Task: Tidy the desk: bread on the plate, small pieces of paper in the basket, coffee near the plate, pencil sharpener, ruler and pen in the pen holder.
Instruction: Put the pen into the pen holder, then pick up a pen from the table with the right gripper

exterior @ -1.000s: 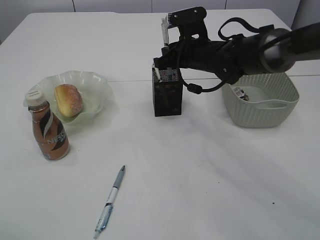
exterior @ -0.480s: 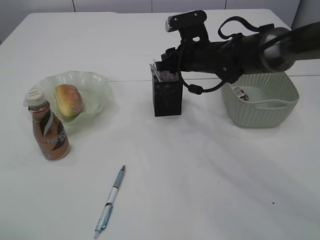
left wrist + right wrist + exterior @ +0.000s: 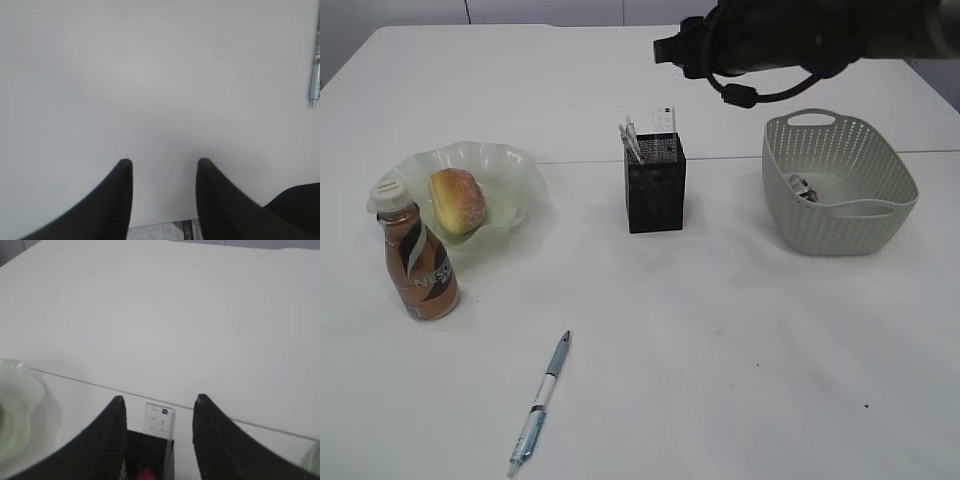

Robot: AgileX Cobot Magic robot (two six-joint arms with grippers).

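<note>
A: Where does everything sit on the bench [image 3: 720, 340]?

B: The bread [image 3: 457, 200] lies on the pale green plate [image 3: 516, 168] by the left edge, and the coffee bottle [image 3: 415, 262] stands upright just in front of the plate, touching or nearly touching its rim. The black mesh pen holder [image 3: 655, 190] stands mid-bench towards the far edge, with a white ruler [image 3: 665, 121] and what look like a couple of thin pens sticking out of it; they are too small to name with certainty. The basket [image 3: 840, 215] is by the right edge with a small scrap of paper [image 3: 802, 186] inside.

A: And the pen?

B: The pen [image 3: 540, 404] lies flat near the front edge, left of centre, well apart from the holder.

A: The arms?

B: The right tool [image 3: 156, 400] hangs above the holder near the far edge, its fingers spread with nothing between them. The left tool [image 3: 162, 162] is over bare bench near the front edge, fingers also apart and holding nothing, the pen's tip off to its side.
</note>
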